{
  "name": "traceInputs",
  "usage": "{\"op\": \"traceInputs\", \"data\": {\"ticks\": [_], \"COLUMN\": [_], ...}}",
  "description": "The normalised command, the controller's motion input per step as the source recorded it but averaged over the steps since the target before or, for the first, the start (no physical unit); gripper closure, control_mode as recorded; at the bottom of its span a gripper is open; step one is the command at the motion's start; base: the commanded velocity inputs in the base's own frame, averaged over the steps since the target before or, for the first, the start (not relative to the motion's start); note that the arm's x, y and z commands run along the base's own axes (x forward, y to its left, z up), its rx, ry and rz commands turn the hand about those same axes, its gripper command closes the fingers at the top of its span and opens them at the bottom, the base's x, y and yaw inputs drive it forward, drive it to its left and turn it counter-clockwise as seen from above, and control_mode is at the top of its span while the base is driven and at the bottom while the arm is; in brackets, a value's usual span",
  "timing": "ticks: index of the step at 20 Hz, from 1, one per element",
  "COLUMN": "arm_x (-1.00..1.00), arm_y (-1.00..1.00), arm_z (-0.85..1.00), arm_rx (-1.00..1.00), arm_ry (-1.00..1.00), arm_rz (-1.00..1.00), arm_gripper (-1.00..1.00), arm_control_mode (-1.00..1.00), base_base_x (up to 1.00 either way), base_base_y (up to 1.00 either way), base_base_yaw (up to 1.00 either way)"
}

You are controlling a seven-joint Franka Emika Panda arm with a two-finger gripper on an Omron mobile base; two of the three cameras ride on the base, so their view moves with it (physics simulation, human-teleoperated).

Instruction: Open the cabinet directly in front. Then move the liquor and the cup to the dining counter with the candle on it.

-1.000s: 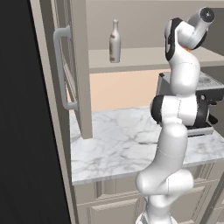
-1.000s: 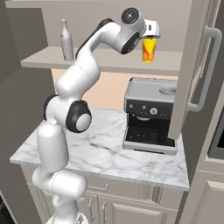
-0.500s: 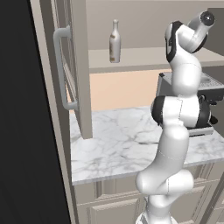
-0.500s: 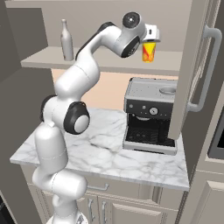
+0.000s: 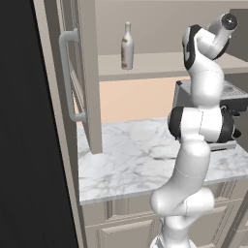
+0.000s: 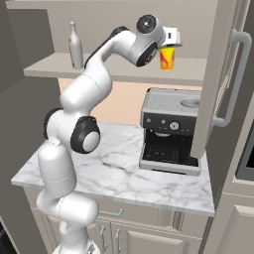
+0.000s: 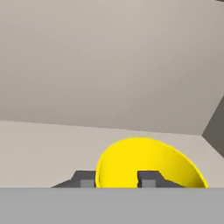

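**Q:** What has changed since a second ago?

**A:** Little: the hand has come down slightly over the cup (image 6: pixel 167 58), which stays on the shelf.

**Q:** Going from near to far, what is there?

**A:** Nearest, the white arm rises over a marble wall countertop (image 6: pixel 119 176). On it, at about one o'clock from the arm's base, stands a coffee machine (image 6: pixel 171 130). Above, the cabinet (image 5: pixel 89 72) stands open, doors swung out.

**Q:** Where is the cup relative to the gripper?

**A:** The gripper (image 6: pixel 171 43) is open over its rim. In the hand view the yellow cup (image 7: pixel 146 164) sits at six o'clock, one fingertip (image 7: pixel 148 179) inside its mouth. It still stands on the shelf.

**Q:** And the liquor?

**A:** The liquor (image 6: pixel 75 46) stands upright on the shelf, well apart, at nine o'clock from the cup.

**Q:** How far along?

**A:** Opening is done. I judge both carries remain.
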Motion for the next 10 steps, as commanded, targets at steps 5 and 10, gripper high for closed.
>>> {"op": "traceInputs", "data": {"ticks": [5, 10], "arm_x": [-0.11, -0.14], "arm_y": [0.00, 0.00], "arm_z": [0.04, 0.02], "arm_rx": [0.03, 0.02], "arm_ry": [-0.16, -0.18], "arm_rz": [-0.02, -0.02], "arm_gripper": [1.00, 1.00], "arm_control_mode": [-1.00, -1.00], "base_base_x": [0.00, 0.00], "base_base_y": [0.00, 0.00], "base_base_yaw": [0.00, 0.00]}}
